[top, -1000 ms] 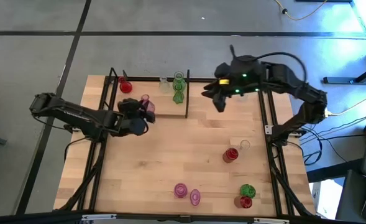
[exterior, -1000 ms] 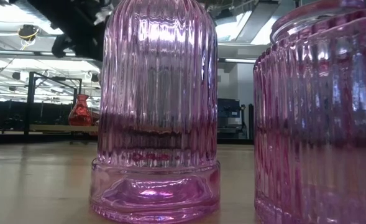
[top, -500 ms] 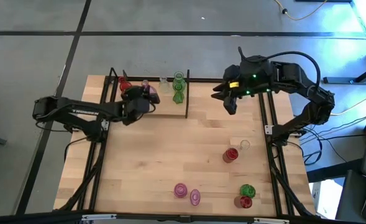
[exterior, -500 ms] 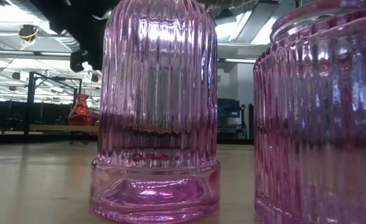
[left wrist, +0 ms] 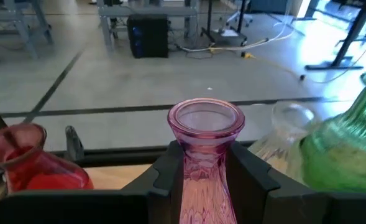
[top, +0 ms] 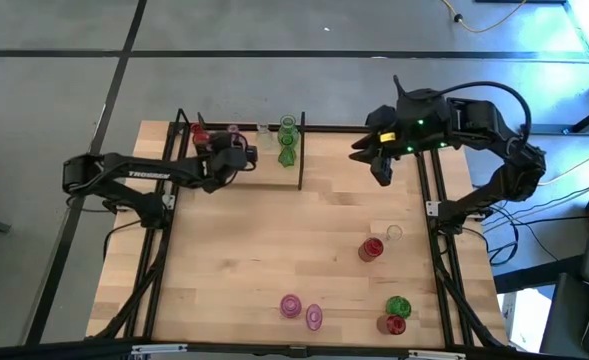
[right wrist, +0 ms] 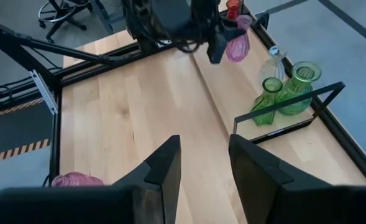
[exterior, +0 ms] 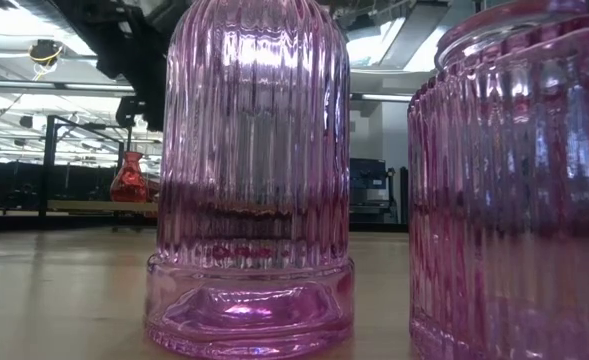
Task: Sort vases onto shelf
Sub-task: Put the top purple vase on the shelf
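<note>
Left claw (right wrist: 223, 46) holds pink vase (right wrist: 237, 45) over shelf (right wrist: 245, 87).

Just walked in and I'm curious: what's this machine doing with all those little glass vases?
It is sorting vases onto the shelf. The left hand grips a pink vase by its neck over the shelf, between a red vase and two green vases. The right hand hangs open and empty above the table. More vases wait near the table's front.
</note>
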